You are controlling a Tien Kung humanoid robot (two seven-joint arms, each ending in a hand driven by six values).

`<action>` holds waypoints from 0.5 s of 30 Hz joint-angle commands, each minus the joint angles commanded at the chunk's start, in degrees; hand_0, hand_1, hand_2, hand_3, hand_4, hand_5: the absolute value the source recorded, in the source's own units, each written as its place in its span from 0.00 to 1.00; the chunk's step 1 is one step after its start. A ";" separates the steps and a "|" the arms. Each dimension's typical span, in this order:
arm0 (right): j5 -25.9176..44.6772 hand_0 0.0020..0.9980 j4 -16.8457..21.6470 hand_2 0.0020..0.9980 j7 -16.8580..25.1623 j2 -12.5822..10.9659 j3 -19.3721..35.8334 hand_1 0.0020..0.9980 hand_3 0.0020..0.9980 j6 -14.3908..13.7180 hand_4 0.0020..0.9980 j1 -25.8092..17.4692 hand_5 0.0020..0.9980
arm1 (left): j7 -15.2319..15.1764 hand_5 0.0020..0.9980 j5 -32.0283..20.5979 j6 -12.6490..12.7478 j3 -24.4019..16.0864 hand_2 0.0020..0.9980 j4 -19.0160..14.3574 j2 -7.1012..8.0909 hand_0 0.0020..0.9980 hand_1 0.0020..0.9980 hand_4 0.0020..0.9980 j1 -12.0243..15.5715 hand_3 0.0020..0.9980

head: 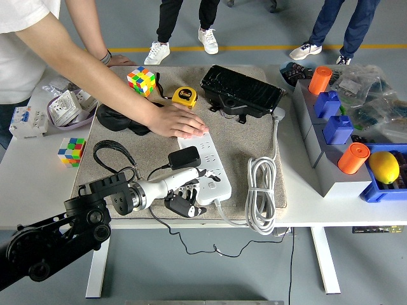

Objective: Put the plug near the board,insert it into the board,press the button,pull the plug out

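Note:
A white power strip (213,175) lies on the beige mat (238,136). A black plug (184,157) with a black cord sits on the strip's left side, about midway along it. My left hand (186,192) is just in front of the plug, at the strip's near left edge. Its fingers (181,204) are curled and hold nothing, and one pale finger lies across the strip. A person's hand (181,122) rests flat on the strip's far end. The right arm is out of view.
The strip's coiled white cable (261,190) lies to its right. A black case (241,91), tape measure (185,96) and Rubik's cube (141,81) sit at the back. A second cube (71,150) lies left. Blue bins, orange cylinders and a lemon (384,166) stand right.

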 joint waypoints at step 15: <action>-0.06 0.61 0.06 0.54 0.02 -0.11 0.08 0.59 0.54 0.00 0.82 -0.05 0.25 | 1.40 0.00 0.81 -0.14 1.29 0.26 2.07 -0.34 0.08 0.25 0.77 -0.76 0.87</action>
